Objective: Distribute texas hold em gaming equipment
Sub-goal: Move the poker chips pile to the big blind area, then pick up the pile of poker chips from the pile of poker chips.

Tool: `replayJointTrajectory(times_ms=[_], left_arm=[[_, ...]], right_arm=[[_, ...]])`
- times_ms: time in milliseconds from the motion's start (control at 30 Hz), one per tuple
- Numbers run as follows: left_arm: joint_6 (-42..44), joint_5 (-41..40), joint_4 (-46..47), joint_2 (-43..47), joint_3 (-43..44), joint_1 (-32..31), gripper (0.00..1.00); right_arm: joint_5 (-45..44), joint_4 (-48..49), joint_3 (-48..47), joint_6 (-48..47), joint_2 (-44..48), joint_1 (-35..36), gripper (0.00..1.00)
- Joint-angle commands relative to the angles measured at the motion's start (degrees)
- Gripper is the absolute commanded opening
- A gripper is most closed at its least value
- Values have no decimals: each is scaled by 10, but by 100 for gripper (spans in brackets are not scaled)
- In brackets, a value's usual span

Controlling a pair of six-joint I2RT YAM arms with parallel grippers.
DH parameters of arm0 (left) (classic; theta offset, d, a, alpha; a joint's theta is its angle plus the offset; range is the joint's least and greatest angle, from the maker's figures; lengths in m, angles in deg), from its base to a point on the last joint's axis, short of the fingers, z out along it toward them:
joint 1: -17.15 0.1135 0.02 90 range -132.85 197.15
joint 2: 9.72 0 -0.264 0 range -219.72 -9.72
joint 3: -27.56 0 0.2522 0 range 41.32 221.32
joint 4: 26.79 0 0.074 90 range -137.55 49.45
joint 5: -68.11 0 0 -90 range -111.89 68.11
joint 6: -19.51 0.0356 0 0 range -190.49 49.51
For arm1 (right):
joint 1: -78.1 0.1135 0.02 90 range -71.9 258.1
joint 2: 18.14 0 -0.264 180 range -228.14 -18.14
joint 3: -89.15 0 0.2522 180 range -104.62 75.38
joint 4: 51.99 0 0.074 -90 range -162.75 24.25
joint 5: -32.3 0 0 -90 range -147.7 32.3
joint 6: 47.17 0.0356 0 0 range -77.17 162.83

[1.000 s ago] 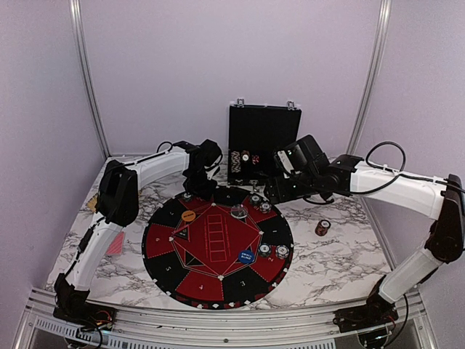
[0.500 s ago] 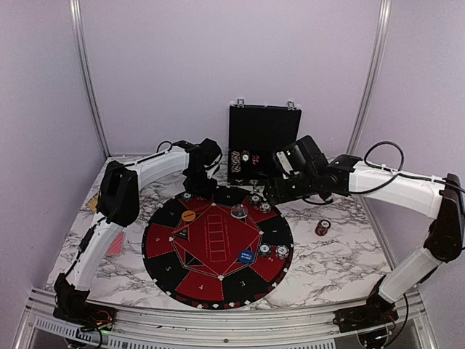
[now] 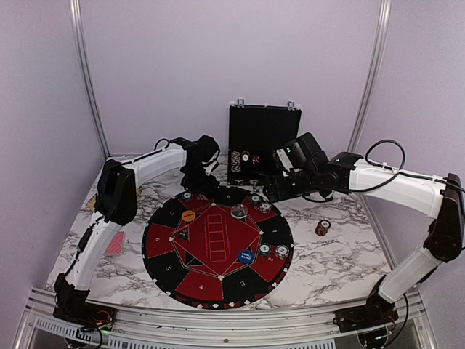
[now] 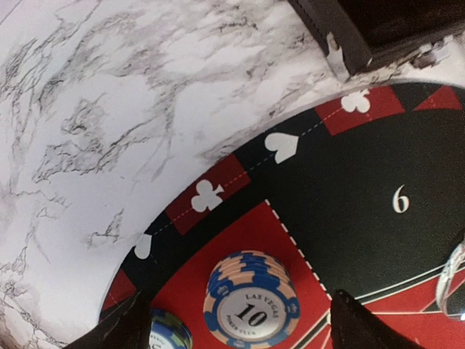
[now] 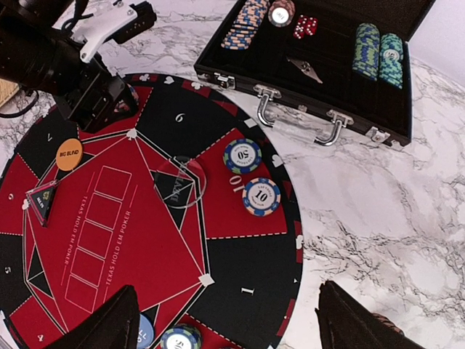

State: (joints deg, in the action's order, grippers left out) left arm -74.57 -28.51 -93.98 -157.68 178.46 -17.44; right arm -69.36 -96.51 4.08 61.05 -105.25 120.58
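A blue-and-peach stack of poker chips (image 4: 252, 305) marked 10 rests on a red field at the far left rim of the round mat (image 4: 378, 218). My left gripper (image 4: 243, 321) hangs open over it, its fingers (image 4: 128, 329) clear of the stack on both sides. In the top view the left gripper (image 3: 195, 183) is above that same stack of chips (image 3: 187, 195). My right gripper (image 5: 229, 320) is open and empty, high over the mat's far right side (image 3: 280, 187). Below it lie a 50 stack (image 5: 242, 155), a 10 stack (image 5: 261, 196) and a clear disc (image 5: 180, 182).
The black case (image 3: 258, 142) stands open behind the mat, with more chips (image 5: 378, 54) inside. An orange disc (image 3: 188, 216), a blue disc (image 3: 246, 256) and more chip stacks (image 3: 273, 251) lie on the mat. A dark red stack (image 3: 322, 227) sits on the marble at the right, red cards (image 3: 115, 245) at the left.
My left gripper has opened and let go of the 10 stack, which stays on the mat. The left arm has shifted slightly; the right arm has hardly moved.
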Motion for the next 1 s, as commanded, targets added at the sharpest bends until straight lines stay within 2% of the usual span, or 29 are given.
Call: replayJointTrajectory(times_ms=[0,133,400,767,967], left_arm=[[-2,25,2,69,11,1,89],[-14,36,9,105,-2,0,99],[-55,25,52,230,-108,0,99],[-122,12,160,493,-435,0,99],[-115,-24,193,592,-553,0,99]], right_arm=[[-16,-11,-21,2,2,-1,82],[-24,-14,-17,5,2,0,83],[-34,-31,5,20,14,-14,83],[-24,-47,118,51,75,-114,84],[-8,-46,158,44,73,-172,84]])
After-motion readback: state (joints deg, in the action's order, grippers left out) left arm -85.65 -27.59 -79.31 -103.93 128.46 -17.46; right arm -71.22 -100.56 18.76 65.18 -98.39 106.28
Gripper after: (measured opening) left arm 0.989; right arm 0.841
